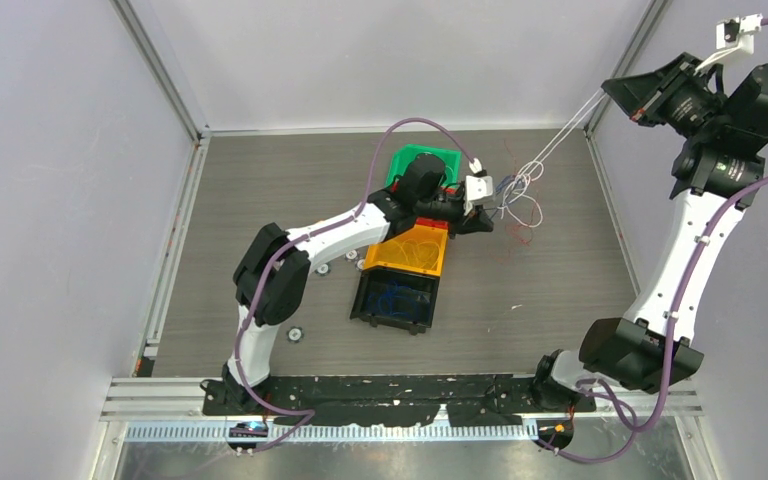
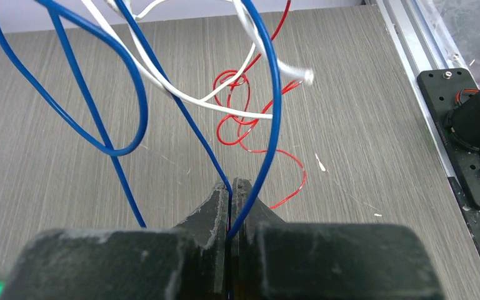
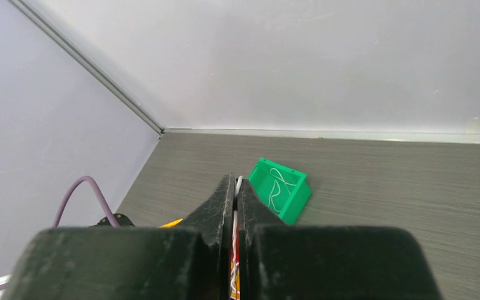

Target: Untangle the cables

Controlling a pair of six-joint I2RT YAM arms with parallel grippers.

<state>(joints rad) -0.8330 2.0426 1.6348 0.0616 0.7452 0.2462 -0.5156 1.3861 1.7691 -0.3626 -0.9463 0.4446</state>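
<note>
The tangle of cables (image 1: 520,192), white, blue and red strands, hangs just above the table at centre right. My left gripper (image 1: 480,216) is beside it on its left. In the left wrist view the left gripper (image 2: 231,184) is shut on a blue cable (image 2: 274,94) that loops upward. A white cable (image 2: 225,107) crosses the loops. A red cable (image 2: 240,119) lies on the table below. My right gripper (image 1: 628,95) is raised at the far right, shut on a white cable (image 1: 565,130) stretched taut down to the tangle. The right wrist view shows the white strand (image 3: 238,182) between its closed fingertips.
A green bin (image 1: 400,160) stands behind the left wrist and holds a white cable (image 3: 275,187). An orange bin (image 1: 410,250) and a black bin (image 1: 395,300) sit near the table's middle. Thin red strands (image 1: 515,238) lie on the table. The right arm base (image 2: 475,125) is at the table's front edge, towards the right.
</note>
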